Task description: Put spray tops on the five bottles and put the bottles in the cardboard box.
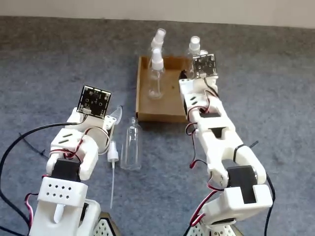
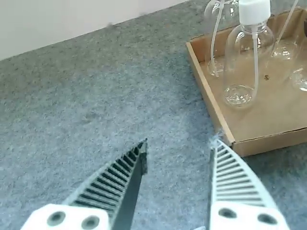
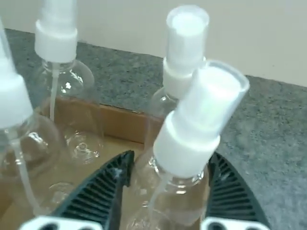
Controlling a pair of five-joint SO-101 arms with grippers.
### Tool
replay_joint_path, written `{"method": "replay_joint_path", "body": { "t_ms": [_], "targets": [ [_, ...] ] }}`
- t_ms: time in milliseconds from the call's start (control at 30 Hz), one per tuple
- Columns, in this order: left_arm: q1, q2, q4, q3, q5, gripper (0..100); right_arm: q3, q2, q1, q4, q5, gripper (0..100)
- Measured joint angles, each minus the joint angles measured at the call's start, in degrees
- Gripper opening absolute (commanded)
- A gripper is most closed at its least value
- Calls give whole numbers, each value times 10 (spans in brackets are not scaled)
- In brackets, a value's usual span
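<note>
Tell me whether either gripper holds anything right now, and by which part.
The right gripper is opening around a capped bottle, at its clear body just below the neck, at the cardboard box. The left gripper is open and empty.

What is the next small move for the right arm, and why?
Probably open further to release the bottle onto the floor of the cardboard box. The right gripper is opening around this bottle, which already wears its spray top and leans tilted just inside the box's back wall, beside other capped bottles standing there.
</note>
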Motion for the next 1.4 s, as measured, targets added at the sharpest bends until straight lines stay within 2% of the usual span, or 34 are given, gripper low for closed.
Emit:
{"method": "replay_joint_path", "body": {
  "t_ms": [133, 767, 1000, 1400],
  "targets": [
    [0, 0, 0, 0, 0, 193, -13, 0, 1, 0, 0, 248],
    [0, 0, 0, 0, 0, 193, -13, 0, 1, 0, 1, 249],
    [0, 0, 0, 0, 0, 193, -13, -1, 1, 0, 50, 249],
    [0, 0, 0, 0, 0, 193, 75, -129, 0, 0, 54, 249]
  ]
}}
